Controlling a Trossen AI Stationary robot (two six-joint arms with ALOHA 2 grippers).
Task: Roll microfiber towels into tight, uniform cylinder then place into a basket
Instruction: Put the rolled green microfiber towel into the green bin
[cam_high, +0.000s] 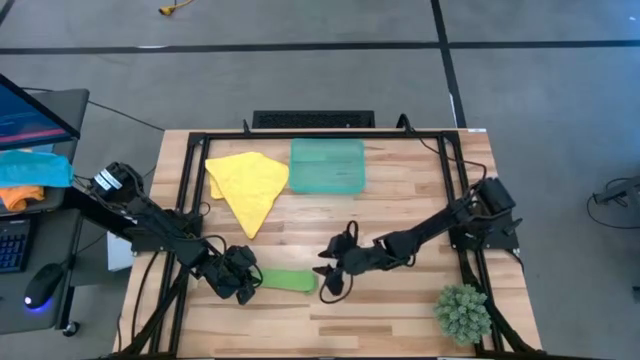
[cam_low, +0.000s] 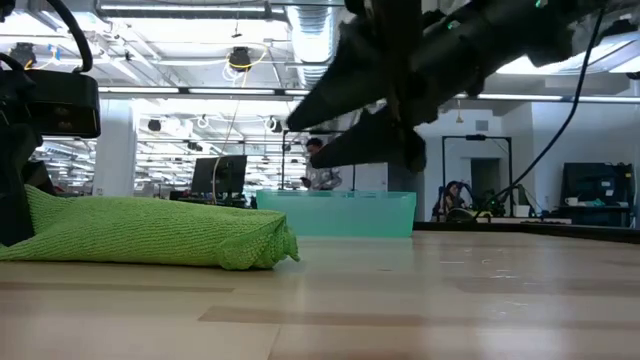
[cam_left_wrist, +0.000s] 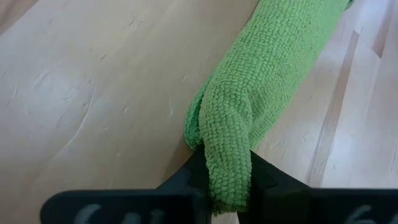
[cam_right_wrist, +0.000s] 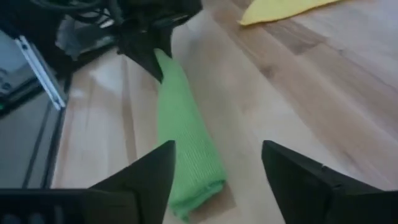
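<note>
The lime green towel (cam_high: 287, 280) lies rolled into a cylinder on the table near the front edge, left of centre. My left gripper (cam_high: 243, 283) is shut on its left end. My right gripper (cam_high: 328, 275) hovers open just off the roll's right end (cam_right_wrist: 199, 186), above the table and touching nothing. In the low view its fingers (cam_low: 380, 100) hang clear above the roll (cam_low: 150, 232). The yellow towel (cam_high: 247, 185) lies loosely folded on the table at the far left. The teal basket (cam_high: 327, 165) stands beside it at the far middle. My left gripper pinches the roll's left end (cam_left_wrist: 227, 168) between its two fingers, which slant down from the table's left along the roll. The pinched end is squeezed narrow and rises a little. The remainder of the roll (cam_left_wrist: 273, 56) lies on the table.
A small green plant (cam_high: 463, 312) stands at the near right corner. Black frame rails (cam_high: 190, 170) run along the table's left, right and far edges. Left of the table, a side desk holds blue and orange cloths (cam_high: 30, 170) and a mouse (cam_high: 42, 287).
</note>
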